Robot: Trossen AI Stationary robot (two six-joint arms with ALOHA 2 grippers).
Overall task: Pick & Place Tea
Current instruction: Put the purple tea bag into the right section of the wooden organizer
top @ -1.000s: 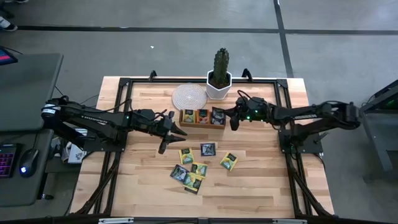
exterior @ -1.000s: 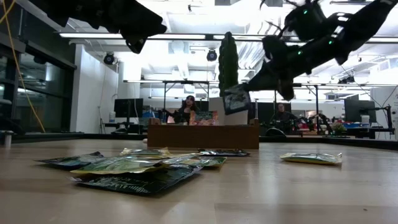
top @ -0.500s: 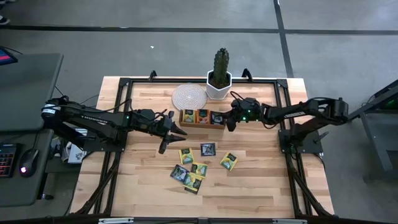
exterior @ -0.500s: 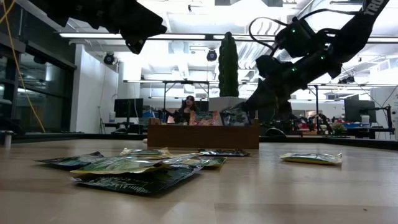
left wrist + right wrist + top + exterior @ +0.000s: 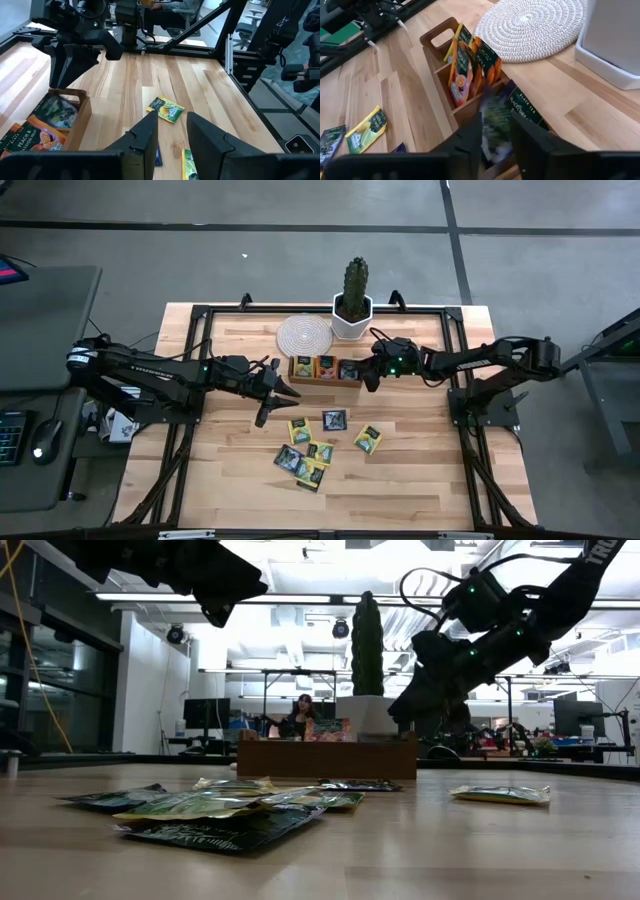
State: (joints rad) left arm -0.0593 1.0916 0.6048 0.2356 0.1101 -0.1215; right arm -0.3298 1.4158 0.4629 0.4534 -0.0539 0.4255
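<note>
Right now the right hand (image 5: pixel 371 376) hung just over the right-end compartment of the wooden tray (image 5: pixel 325 380), at the back of the table (image 5: pixel 420 480) near the white cactus pot (image 5: pixel 351 320). From its wrist view, a blurred dark-green tea packet (image 5: pixel 496 120) sat between the two fingers (image 5: pixel 470 140) and reached down into that end compartment, right beside the dark packets (image 5: pixel 524 111) already standing there. Fingers looked slightly parted; couldn't tell whether they actually gripped the packet or had let it go. Middle compartment held orange-red packets (image 5: pixel 462 70), upright and leaning.

Left hand (image 5: pixel 272 394) hovered above the table, left of the tray and well apart from the tea. Its fingers (image 5: pixel 145 135) stood narrowly apart with nothing between them. Its wrist view showed a yellow-green packet (image 5: pixel 166 108) lying flat on the wood just beyond the fingertips, not touched.

Loose tea packets (image 5: pixel 310 448) lay flat in a cluster on the table in front of the tray, between the two arms; one yellow packet (image 5: pixel 367 440) sat a bit apart to the right, one dark packet (image 5: pixel 334 419) nearest the tray. A woven round mat (image 5: pixel 303 334) lay behind the tray, beside the pot. A person (image 5: pixel 300 716) showed in the room behind the table.
</note>
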